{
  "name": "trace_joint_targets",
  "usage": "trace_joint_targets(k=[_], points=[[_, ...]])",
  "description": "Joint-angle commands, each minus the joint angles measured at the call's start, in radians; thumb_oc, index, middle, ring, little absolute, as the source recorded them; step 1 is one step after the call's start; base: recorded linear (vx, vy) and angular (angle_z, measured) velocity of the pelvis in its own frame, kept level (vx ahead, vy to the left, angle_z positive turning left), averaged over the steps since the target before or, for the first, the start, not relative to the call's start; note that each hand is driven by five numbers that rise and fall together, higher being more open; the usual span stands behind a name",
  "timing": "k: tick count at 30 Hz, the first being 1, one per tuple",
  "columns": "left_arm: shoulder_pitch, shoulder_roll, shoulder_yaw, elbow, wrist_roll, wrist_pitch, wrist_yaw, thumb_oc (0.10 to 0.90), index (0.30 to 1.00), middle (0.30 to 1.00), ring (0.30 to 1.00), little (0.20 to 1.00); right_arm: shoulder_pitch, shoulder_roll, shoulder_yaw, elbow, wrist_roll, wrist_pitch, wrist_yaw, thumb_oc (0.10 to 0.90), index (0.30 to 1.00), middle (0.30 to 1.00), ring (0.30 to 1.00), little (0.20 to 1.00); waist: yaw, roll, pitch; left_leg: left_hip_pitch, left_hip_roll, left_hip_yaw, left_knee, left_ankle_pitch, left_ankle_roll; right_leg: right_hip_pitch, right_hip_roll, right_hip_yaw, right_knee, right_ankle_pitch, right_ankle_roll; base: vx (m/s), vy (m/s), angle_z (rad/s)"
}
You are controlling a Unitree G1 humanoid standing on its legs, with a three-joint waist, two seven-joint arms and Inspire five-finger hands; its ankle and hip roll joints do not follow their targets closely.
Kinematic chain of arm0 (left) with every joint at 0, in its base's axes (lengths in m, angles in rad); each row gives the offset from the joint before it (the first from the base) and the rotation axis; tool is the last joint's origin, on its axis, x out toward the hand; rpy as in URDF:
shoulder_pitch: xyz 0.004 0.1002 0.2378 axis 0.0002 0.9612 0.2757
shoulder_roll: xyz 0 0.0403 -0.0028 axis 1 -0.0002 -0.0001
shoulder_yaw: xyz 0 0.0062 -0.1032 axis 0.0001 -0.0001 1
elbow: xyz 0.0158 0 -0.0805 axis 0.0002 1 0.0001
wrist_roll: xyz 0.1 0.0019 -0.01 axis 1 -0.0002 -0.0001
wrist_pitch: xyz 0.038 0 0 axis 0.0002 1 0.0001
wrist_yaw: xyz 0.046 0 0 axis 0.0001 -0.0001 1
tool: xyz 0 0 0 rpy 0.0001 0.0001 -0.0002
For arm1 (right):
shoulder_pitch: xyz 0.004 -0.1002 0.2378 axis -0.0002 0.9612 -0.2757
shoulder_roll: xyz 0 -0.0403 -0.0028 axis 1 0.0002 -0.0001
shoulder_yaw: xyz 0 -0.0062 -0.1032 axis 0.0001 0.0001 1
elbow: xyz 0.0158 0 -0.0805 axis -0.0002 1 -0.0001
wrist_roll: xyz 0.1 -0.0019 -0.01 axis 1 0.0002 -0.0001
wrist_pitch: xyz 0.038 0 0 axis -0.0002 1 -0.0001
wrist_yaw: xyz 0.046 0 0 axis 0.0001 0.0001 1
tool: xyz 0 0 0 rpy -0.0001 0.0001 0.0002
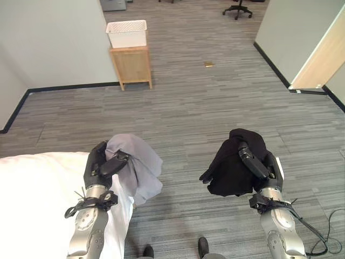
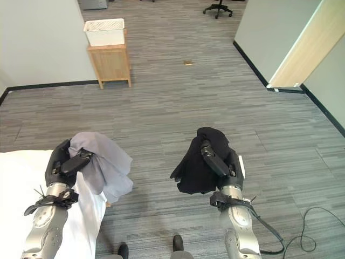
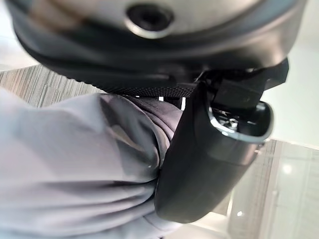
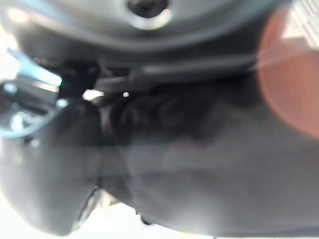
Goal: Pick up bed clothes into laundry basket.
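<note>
My left hand is shut on a grey garment that hangs over the floor just past the corner of the white bed. In the left wrist view the grey cloth is bunched under the thumb. My right hand is shut on a black garment, held up over the carpet. The right wrist view has the black cloth pressed against the palm. A white laundry basket stands on a small wooden table by the far wall.
Grey carpet stretches from me to the basket. A small brown object lies on the floor further back. An office chair stands at the far end. A wall corner and wooden door edge close off the right side.
</note>
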Motion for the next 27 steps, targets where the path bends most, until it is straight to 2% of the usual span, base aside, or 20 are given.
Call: trace_joint_targets(k=[1, 6, 7, 10, 16, 19, 20, 21, 22, 23, 24, 25, 27], points=[[-0.137, 0.080, 0.051, -0.048, 0.048, -0.091, 0.011, 0.400, 0.300, 0.300, 0.300, 0.300, -0.057, -0.014, -0.078, -0.042, 0.000, -0.095, -0.019, 0.400, 0.300, 0.300, 0.300, 0.300, 0.010, -0.030, -0.043, -0.091, -0.091, -0.027, 0.073, -0.034, 0.055, -0.019, -0.016, -0.090, 0.144, -0.173, -0.002, 0.01, 0.088, 0.01], [-0.185, 0.137, 0.072, -0.048, 0.070, -0.100, 0.022, 0.400, 0.300, 0.300, 0.300, 0.300, -0.112, -0.059, -0.093, -0.055, -0.030, -0.092, -0.027, 0.400, 0.300, 0.300, 0.300, 0.300, 0.016, -0.033, -0.055, -0.080, -0.099, -0.029, 0.059, -0.035, 0.064, -0.018, -0.024, -0.085, 0.152, -0.172, 0.008, 0.01, 0.056, 0.01], [-0.220, 0.157, 0.076, -0.046, 0.071, -0.110, 0.043, 0.400, 0.300, 0.300, 0.300, 0.300, -0.172, -0.076, -0.085, -0.082, -0.025, -0.107, -0.040, 0.400, 0.300, 0.300, 0.300, 0.300, 0.022, -0.034, -0.062, -0.074, -0.103, -0.030, 0.052, -0.037, 0.069, -0.018, -0.030, -0.084, 0.158, -0.173, 0.012, 0.02, 0.076, 0.02], [-0.241, 0.171, 0.075, -0.044, 0.070, -0.112, 0.052, 0.400, 0.300, 0.300, 0.300, 0.300, -0.209, -0.088, -0.073, -0.107, -0.026, -0.112, -0.043, 0.400, 0.300, 0.300, 0.300, 0.300, 0.023, -0.035, -0.062, -0.070, -0.106, -0.029, 0.050, -0.038, 0.071, -0.021, -0.034, -0.082, 0.163, -0.172, 0.015, 0.01, 0.034, 0.02], [-0.207, 0.189, 0.101, -0.056, 0.060, -0.122, 0.056, 0.400, 0.300, 0.300, 0.300, 0.300, -0.267, -0.092, -0.017, -0.160, -0.015, -0.113, -0.017, 0.400, 0.300, 0.300, 0.300, 0.300, 0.039, -0.042, -0.049, -0.073, -0.120, -0.016, 0.080, -0.063, 0.084, -0.030, -0.050, -0.077, 0.178, -0.163, 0.026, 0.02, 0.026, -0.01], [-0.178, 0.173, 0.113, -0.066, 0.031, -0.119, 0.053, 0.400, 0.300, 0.300, 0.300, 0.300, -0.261, -0.080, 0.003, -0.159, -0.024, -0.103, -0.013, 0.400, 0.300, 0.300, 0.300, 0.300, 0.042, -0.026, -0.023, -0.066, -0.111, -0.002, 0.085, -0.076, 0.101, -0.103, -0.066, -0.086, 0.317, -0.158, 0.047, 0.01, 0.074, -0.12], [-0.176, 0.172, 0.114, -0.066, 0.030, -0.118, 0.053, 0.400, 0.300, 0.300, 0.300, 0.300, -0.260, -0.080, 0.004, -0.159, -0.024, -0.102, -0.013, 0.400, 0.300, 0.300, 0.300, 0.300, 0.044, -0.027, -0.026, -0.060, -0.112, -0.001, 0.082, -0.087, 0.101, -0.104, -0.067, -0.083, 0.329, -0.175, 0.049, 0.05, 0.128, -0.45], [-0.150, 0.160, 0.120, -0.073, 0.026, -0.114, 0.047, 0.400, 0.300, 0.300, 0.300, 0.300, -0.246, -0.069, 0.016, -0.154, -0.037, -0.092, -0.007, 0.400, 0.300, 0.300, 0.300, 0.300, 0.047, -0.013, -0.002, -0.034, -0.105, 0.019, 0.074, -0.094, 0.112, -0.155, -0.095, -0.111, 0.466, -0.144, 0.074, 0.11, 0.110, -0.51], [-0.135, 0.152, 0.122, -0.073, 0.026, -0.109, 0.042, 0.400, 0.300, 0.300, 0.300, 0.300, -0.235, -0.062, 0.025, -0.146, -0.045, -0.086, -0.003, 0.400, 0.300, 0.300, 0.300, 0.300, 0.040, -0.007, 0.008, -0.008, -0.099, 0.027, 0.061, -0.099, 0.113, -0.192, -0.095, -0.122, 0.521, -0.124, 0.082, 0.15, 0.109, -0.73], [-0.125, 0.147, 0.124, -0.075, 0.026, -0.106, 0.036, 0.400, 0.300, 0.300, 0.300, 0.300, -0.223, -0.057, 0.025, -0.146, -0.048, -0.074, 0.006, 0.400, 0.300, 0.300, 0.300, 0.300, 0.029, -0.006, 0.015, 0.022, -0.092, 0.030, 0.040, -0.106, 0.109, -0.226, -0.090, -0.123, 0.528, -0.108, 0.087, 0.30, -0.028, -0.59], [-0.117, 0.144, 0.131, -0.083, 0.028, -0.105, 0.026, 0.400, 0.300, 0.300, 0.300, 0.300, -0.201, -0.055, 0.010, -0.135, -0.048, -0.073, 0.010, 0.400, 0.300, 0.300, 0.300, 0.300, 0.011, -0.007, 0.022, 0.055, -0.080, 0.031, 0.019, -0.120, 0.099, -0.286, -0.094, -0.146, 0.483, -0.098, 0.081, 0.26, -0.057, -0.56], [-0.115, 0.143, 0.131, -0.084, 0.028, -0.104, 0.026, 0.400, 0.300, 0.300, 0.300, 0.300, -0.200, -0.055, 0.010, -0.136, -0.048, -0.073, 0.010, 0.400, 0.300, 0.300, 0.300, 0.300, 0.011, -0.005, 0.020, 0.056, -0.077, 0.031, 0.016, -0.121, 0.098, -0.285, -0.091, -0.148, 0.482, -0.100, 0.080, 0.30, -0.099, -0.24], [-0.119, 0.145, 0.131, -0.090, 0.027, -0.104, 0.019, 0.400, 0.300, 0.300, 0.300, 0.300, -0.183, -0.063, -0.012, -0.129, -0.046, -0.076, 0.005, 0.400, 0.300, 0.300, 0.300, 0.300, -0.006, -0.019, 0.022, 0.082, -0.070, 0.022, 0.004, -0.142, 0.080, -0.321, -0.094, -0.167, 0.372, -0.087, 0.070, 0.38, -0.180, 0.06]])
